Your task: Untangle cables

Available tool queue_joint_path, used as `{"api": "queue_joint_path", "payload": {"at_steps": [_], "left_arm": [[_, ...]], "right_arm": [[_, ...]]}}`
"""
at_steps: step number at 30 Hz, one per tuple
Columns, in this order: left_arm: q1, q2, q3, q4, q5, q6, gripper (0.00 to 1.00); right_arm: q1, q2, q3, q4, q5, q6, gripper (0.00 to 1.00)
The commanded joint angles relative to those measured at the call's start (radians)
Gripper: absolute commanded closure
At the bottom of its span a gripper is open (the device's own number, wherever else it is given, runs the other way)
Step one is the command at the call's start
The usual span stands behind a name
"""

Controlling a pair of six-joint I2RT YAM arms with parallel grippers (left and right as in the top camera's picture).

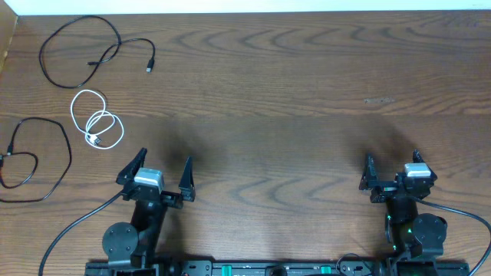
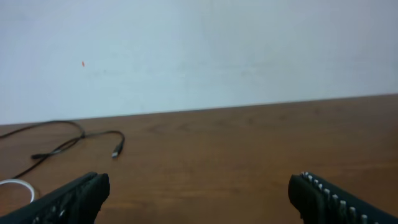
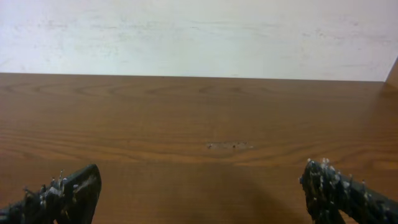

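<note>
Three cables lie apart at the table's left side. A black cable [image 1: 84, 52] loops at the far left corner, its plug end pointing toward me; it also shows in the left wrist view [image 2: 74, 140]. A white cable [image 1: 98, 123] lies coiled below it; a sliver shows in the left wrist view [image 2: 18, 185]. A second black cable [image 1: 37, 157] loops at the left edge. My left gripper [image 1: 159, 172] is open and empty, right of the white cable. My right gripper [image 1: 393, 170] is open and empty at the near right.
The wooden table [image 1: 268, 92] ends at a pale wall at the back. A small scuff mark [image 1: 378, 100] is on the wood at the right, also in the right wrist view [image 3: 230, 146]. Thick black arm cables [image 1: 73, 226] trail at the front edge.
</note>
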Motion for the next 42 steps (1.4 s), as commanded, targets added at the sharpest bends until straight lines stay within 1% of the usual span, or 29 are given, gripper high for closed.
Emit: {"api": "queue_joint_path", "payload": {"at_steps": [1, 5, 15, 18, 20, 24, 26, 27, 29, 30, 35, 42], "left_arm": [[0.005, -0.009, -0.048, 0.053, -0.014, -0.035, 0.02], [0.005, -0.009, -0.084, 0.097, -0.015, -0.041, 0.02], [0.005, -0.009, -0.125, 0.127, -0.057, -0.041, 0.02], [0.005, -0.009, -0.147, 0.169, -0.060, -0.041, 0.02], [0.005, -0.009, -0.181, 0.224, -0.060, -0.041, 0.02], [0.004, -0.010, -0.181, 0.198, -0.077, -0.042, 0.02], [0.004, -0.010, -0.181, 0.159, -0.095, -0.051, 0.02], [0.004, -0.009, -0.181, 0.129, -0.120, -0.075, 0.02], [0.004, -0.009, -0.181, 0.039, -0.195, -0.168, 0.02], [0.003, -0.010, -0.181, 0.029, -0.218, -0.190, 0.02], [0.003, -0.010, -0.181, 0.029, -0.219, -0.140, 0.02], [-0.006, -0.010, -0.181, 0.030, -0.179, 0.009, 0.02]], "right_arm": [[-0.008, -0.006, -0.002, -0.006, 0.009, 0.013, 0.01], [-0.008, -0.006, -0.002, -0.006, 0.008, 0.013, 0.01], [-0.008, -0.006, -0.002, -0.006, 0.008, 0.013, 0.01], [-0.008, -0.006, -0.002, -0.006, 0.008, 0.013, 0.01], [-0.008, -0.006, -0.002, -0.006, 0.008, 0.013, 0.01], [-0.008, -0.006, -0.002, -0.006, 0.008, 0.013, 0.01], [-0.008, -0.006, -0.002, -0.006, 0.008, 0.013, 0.01], [-0.008, -0.006, -0.002, -0.006, 0.009, 0.013, 0.01], [-0.008, -0.006, -0.002, -0.006, 0.009, 0.013, 0.01], [-0.008, -0.006, -0.002, -0.006, 0.008, 0.013, 0.01], [-0.008, -0.006, -0.002, -0.006, 0.008, 0.013, 0.01], [-0.008, -0.006, -0.002, -0.006, 0.009, 0.013, 0.01]]}}
